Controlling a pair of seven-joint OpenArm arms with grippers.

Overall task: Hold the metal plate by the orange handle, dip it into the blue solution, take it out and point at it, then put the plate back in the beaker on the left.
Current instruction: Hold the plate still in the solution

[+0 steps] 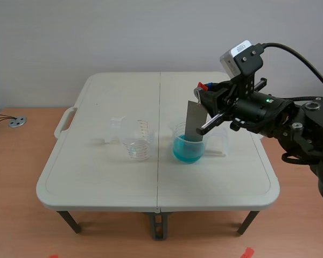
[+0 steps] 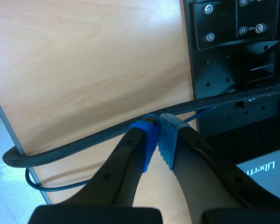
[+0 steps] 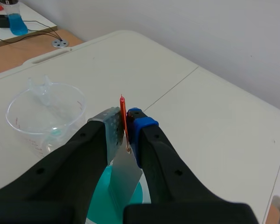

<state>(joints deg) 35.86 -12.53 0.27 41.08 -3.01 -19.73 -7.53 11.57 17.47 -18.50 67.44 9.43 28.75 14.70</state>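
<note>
Orange handle point(image 3: 123, 112) nipped tight between the right pincer's point(image 3: 126, 127) pads. The metal plate point(image 1: 194, 121) hangs straight below it, its lower edge down inside the beaker of blue solution point(image 1: 187, 151), right of centre frame. Grab done, I'd say, and the dip is under way. Lifting out, pointing and the return to the clear beaker point(image 1: 138, 145), left of centre, remain. Left pincer point(image 2: 157, 128) is closed on nothing, off the surface point(image 1: 97, 177).

Looks from centre, far back, across the whole counter point(image 1: 97, 183). Peers close past the right tool point(image 3: 126, 123) onto that same counter; past the left tool point(image 2: 157, 122), faces wooden tabletop point(image 2: 84, 70).
</note>
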